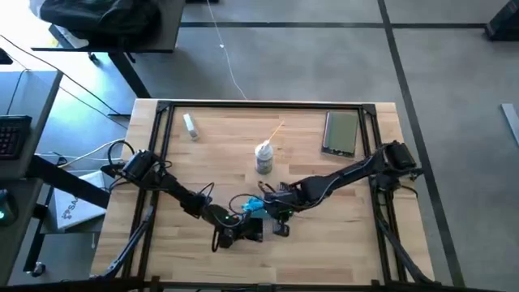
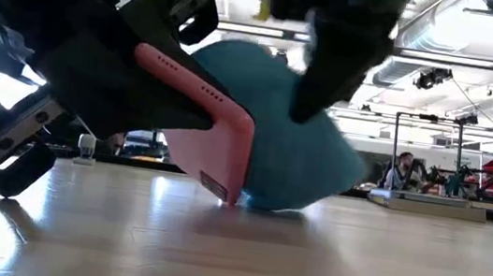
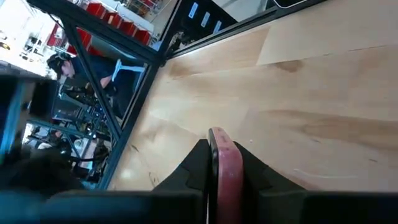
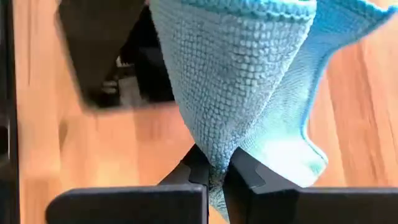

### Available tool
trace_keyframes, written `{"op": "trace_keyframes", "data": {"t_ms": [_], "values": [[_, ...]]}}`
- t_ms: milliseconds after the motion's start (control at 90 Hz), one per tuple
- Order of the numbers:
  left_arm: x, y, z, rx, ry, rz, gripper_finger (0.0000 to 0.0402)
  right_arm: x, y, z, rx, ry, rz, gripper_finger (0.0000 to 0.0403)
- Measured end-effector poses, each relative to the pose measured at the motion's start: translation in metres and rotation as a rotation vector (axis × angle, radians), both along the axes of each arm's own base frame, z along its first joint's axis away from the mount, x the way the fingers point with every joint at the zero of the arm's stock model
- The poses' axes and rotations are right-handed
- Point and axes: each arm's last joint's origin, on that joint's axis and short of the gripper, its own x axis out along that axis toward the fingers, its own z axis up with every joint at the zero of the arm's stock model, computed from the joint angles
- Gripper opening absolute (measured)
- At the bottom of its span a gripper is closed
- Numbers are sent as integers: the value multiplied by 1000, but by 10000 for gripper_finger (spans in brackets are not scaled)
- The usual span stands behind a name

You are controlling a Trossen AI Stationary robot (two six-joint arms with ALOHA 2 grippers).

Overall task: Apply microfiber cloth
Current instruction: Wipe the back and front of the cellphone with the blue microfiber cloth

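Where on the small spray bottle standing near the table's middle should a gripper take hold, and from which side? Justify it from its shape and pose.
Probably the spray bottle's body below the cap, approached level from its clear far side. It stands upright and narrow, suiting a side pinch. On the near side, the right gripper holds the microfiber cloth and the left gripper a pink-edged phone.

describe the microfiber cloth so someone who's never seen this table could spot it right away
Look at the front middle of the wooden table, where the two arms meet. The microfiber cloth hangs pinched in the right hand, beside the pink-edged phone gripped by the left hand. It is the only bright turquoise, soft thing there.
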Motion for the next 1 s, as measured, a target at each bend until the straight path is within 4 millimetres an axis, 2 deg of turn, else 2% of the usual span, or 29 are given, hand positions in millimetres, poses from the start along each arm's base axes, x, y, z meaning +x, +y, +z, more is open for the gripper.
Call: {"op": "trace_keyframes", "data": {"t_ms": [111,222,367,489,578,644,711,856,1000], "values": [[-2,-3,0,8,-4,8,12,-23,8,12,-29,98,10,0],[-3,-6,0,13,-7,12,12,-46,10,28,-65,172,-72,0],[-4,-7,0,24,-13,10,12,-54,9,41,-14,161,-107,0],[-3,-8,1,38,-24,-3,12,-42,2,43,82,119,-3,0],[-3,-8,1,38,-25,-4,12,-25,-4,45,163,1,120,0],[-3,-8,1,39,-25,-4,12,-12,-10,47,176,-108,177,0],[-4,-8,1,40,-29,-2,12,-3,-20,43,162,-145,175,0],[-4,-9,1,56,-38,-6,12,13,-35,9,92,-67,146,0],[-4,-10,1,65,-43,-7,12,37,-31,-20,128,-143,189,0]]}}
